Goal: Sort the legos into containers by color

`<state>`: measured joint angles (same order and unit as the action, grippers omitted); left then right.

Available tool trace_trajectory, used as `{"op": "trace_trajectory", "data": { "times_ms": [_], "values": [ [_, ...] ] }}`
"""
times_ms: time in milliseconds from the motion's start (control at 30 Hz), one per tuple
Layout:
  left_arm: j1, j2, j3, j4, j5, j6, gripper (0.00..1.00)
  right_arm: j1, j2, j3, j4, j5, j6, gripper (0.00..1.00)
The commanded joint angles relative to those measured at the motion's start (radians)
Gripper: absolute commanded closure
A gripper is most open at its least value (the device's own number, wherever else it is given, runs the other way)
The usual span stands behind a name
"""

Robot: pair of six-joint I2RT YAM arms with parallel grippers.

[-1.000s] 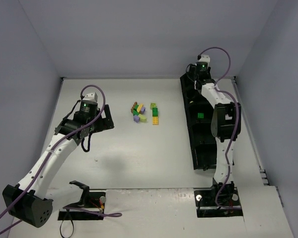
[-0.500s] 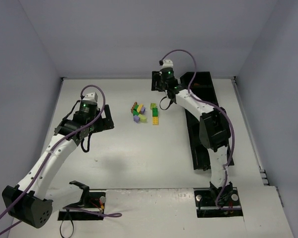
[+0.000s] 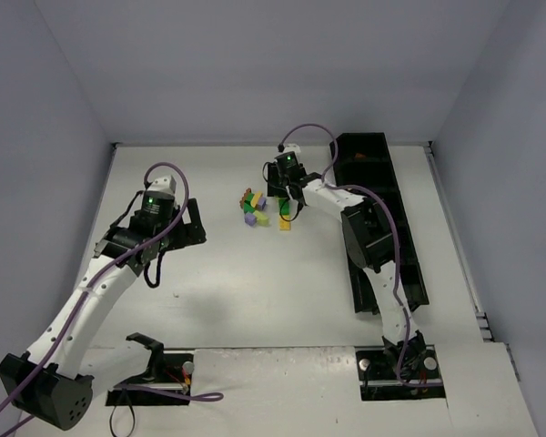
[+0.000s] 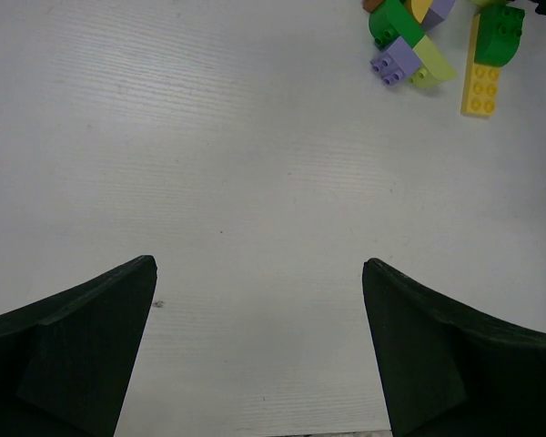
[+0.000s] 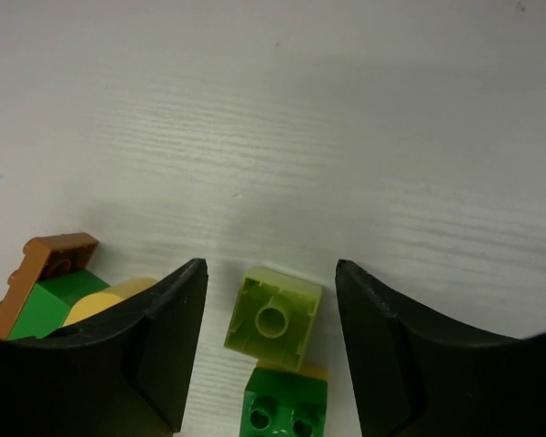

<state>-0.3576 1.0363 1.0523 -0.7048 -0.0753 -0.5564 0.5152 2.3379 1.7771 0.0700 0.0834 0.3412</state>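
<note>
Right arm: we see it reaching far-left, right gripper point(image 5: 268, 273) spread open either side of a lime plastic brick point(image 5: 273, 319).
Left gripper point(image 4: 259, 269): jaws apart, near-left of the coloured plastic bricks point(image 3: 260, 208).
Long black compartment tray point(image 3: 413, 266): right of them.

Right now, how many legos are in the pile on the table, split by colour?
green legos: 3
yellow legos: 2
lilac legos: 2
lime legos: 2
orange-brown lego: 1
Total: 10 visible; any piece hidden under another cannot be counted.
</note>
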Motion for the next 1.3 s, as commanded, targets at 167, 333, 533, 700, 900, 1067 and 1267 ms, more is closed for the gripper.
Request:
{"op": "trace_trajectory", "data": {
  "times_ms": [167,333,533,700,900,1067,1267],
  "values": [
    [0.006,-0.025,0.003,0.021,-0.004,0.012,0.12,0.031,-0.069,-0.063,0.022,0.075,0.062,0.48],
    [0.006,-0.032,0.002,0.024,0.0,0.006,0.12,0.039,-0.083,-0.111,0.01,0.113,0.059,0.59],
    [0.006,-0.041,-0.002,0.024,0.009,0.001,0.12,0.04,-0.106,-0.14,0.001,0.147,0.044,0.9],
    [0.006,-0.047,0.003,0.025,0.012,0.001,0.12,0.032,-0.178,-0.107,0.002,0.162,-0.01,1.0],
    [0.006,-0.039,0.008,0.044,0.023,0.004,0.12,-0.007,-0.299,-0.116,0.007,0.161,-0.068,1.0],
    [0.008,-0.044,0.002,0.054,0.034,0.0,0.12,-0.069,-0.39,-0.197,0.005,0.134,-0.08,1.0],
    [0.006,-0.041,-0.017,0.071,0.058,0.003,0.12,-0.127,-0.495,-0.275,0.005,0.124,-0.087,1.0]
  ]
}}
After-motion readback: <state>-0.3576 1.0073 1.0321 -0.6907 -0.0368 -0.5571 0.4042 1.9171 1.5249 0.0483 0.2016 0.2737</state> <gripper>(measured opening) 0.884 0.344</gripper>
